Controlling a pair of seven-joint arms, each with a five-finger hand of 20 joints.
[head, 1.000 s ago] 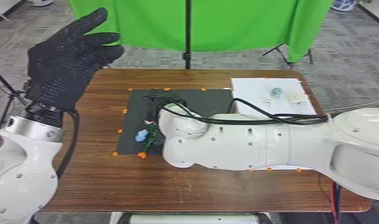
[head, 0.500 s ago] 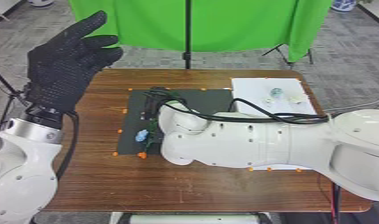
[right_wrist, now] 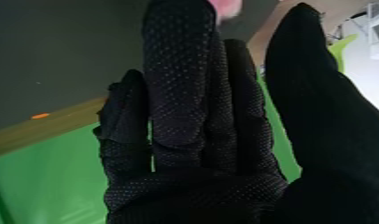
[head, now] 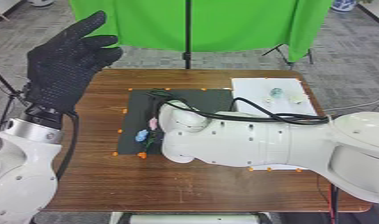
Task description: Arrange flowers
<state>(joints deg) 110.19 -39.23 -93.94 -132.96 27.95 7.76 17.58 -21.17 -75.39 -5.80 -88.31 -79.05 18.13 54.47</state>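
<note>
In the head view my right hand [head: 155,106] is low over the dark mat, partly hidden by its own arm and cables. A pink flower [head: 153,123] is just nearer than this hand, beside a blue flower [head: 142,135] with green stems and leaves [head: 150,145]. The right wrist view has my right hand [right_wrist: 190,105] open, fingers straight and thumb apart; a pink bloom [right_wrist: 226,7] is partly hidden beyond the fingertips. My left hand [head: 63,67] is raised at the upper left, open and holding nothing.
The dark mat [head: 135,120] has orange markers around its edges. On a white sheet [head: 250,90] at the back right stand small objects, one of them pale blue-green [head: 276,92]. The right arm covers much of the wooden table [head: 105,175]. A green cloth hangs behind.
The right hand has shifted slightly over the mat, and the pink flower shows more fully than half a second ago. The left hand has stayed raised, hardly moving.
</note>
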